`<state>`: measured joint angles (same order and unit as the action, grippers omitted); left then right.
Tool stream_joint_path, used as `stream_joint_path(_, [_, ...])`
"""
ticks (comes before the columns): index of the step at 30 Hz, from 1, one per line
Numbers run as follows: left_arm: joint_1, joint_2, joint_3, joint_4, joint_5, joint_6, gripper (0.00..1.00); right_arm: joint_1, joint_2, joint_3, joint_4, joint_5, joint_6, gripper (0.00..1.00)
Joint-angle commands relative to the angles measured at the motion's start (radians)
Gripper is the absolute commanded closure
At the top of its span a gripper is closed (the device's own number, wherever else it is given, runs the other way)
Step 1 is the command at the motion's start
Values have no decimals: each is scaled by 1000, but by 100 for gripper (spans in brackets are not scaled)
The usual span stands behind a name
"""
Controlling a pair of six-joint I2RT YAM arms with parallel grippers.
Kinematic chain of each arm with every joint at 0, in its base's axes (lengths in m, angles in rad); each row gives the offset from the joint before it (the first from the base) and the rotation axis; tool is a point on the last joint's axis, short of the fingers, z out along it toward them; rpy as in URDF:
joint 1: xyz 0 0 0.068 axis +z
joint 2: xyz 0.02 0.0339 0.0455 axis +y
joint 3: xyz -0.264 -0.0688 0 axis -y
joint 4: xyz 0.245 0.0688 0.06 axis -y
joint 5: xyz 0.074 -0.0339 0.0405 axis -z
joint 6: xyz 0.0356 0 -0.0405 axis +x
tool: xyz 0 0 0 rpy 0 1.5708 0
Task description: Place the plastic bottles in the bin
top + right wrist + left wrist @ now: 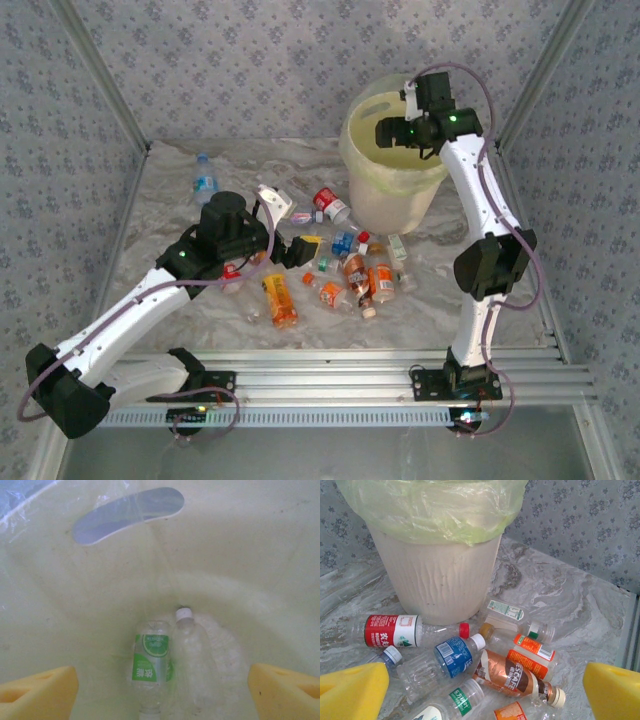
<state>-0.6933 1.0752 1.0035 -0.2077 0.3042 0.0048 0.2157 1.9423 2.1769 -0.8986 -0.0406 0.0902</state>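
Your right gripper [160, 690], pads spread and empty, hangs over the large round pale-yellow plastic bin [240, 555]. On its floor two clear plastic bottles [151, 667] lie side by side, long axes parallel, the white-capped one [195, 665] with cap toward the bin's oval handle cut-out [127, 514]. Your left gripper [485, 690], also released, hovers over loose bottles [455, 660] at the bin's base, the red-labelled one [392, 630] lying along its wall.

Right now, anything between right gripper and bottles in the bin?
Nothing. Right wrist view: bare space from right gripper to green-label bottle and white-cap bottle in bin.
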Motion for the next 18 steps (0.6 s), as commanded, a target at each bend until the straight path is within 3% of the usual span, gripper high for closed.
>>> stream_joint_path(1, [6, -23, 37, -29, 38, 50, 0, 11, -122, -38, 14, 32, -46, 10])
stream_joint_path(11, [5, -31, 139, -226, 167, 75, 0, 155, -429, -309, 46, 184, -122, 11])
stream_joint_path(18, [-11, -91, 129, -395, 206, 75, 1, 332, -643, -529, 13, 151, -97, 13])
